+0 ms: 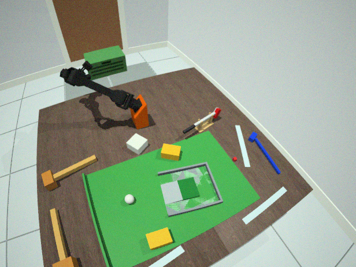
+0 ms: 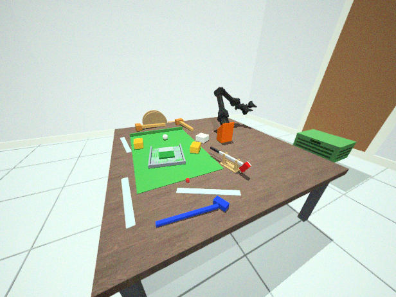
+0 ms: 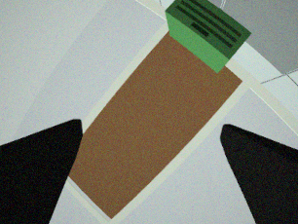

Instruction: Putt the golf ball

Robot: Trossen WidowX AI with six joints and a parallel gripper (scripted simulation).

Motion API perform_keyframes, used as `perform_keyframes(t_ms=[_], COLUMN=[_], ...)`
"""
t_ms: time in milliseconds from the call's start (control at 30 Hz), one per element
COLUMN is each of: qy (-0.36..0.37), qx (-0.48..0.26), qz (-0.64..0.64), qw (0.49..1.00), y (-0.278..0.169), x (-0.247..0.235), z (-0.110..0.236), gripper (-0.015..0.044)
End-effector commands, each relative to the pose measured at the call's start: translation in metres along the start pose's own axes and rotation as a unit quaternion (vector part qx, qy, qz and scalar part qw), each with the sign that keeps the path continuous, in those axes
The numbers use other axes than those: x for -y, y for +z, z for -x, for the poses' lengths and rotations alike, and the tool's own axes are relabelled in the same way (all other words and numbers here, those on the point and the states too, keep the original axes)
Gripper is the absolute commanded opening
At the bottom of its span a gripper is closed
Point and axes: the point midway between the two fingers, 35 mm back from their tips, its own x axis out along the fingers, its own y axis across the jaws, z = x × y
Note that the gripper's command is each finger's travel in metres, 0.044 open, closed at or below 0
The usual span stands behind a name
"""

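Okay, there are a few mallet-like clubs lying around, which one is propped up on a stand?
The red putter: its white shaft sits on a small wooden stand near the mat's far edge. The blue club and the wooden mallets lie flat on the table.

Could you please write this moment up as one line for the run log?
phase: before pickup | gripper: open, empty, raised, aimed at door | red putter: on its wooden stand | golf ball: on green mat, off raised green

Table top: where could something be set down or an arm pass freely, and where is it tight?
Bare wood lies between the orange block and the red putter on its stand, and at the table corner toward the green toolbox. Bare mat surrounds the golf ball. It is crowded around the blue mallet, white strips and raised green.
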Motion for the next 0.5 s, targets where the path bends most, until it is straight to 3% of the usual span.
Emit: perform_keyframes(t_ms=[0,167,467], qy=[-0.001,-0.039,-0.154], qx=[0.0,-0.002,0.011], qz=[-0.001,-0.034,-0.139], qw=[1.0,0.999,0.978], y=[0.0,0.0,0.002], x=[0.001,0.026,0.097], z=[0.001,0.019,0.085], gripper=[0.0426,0.044,0.044])
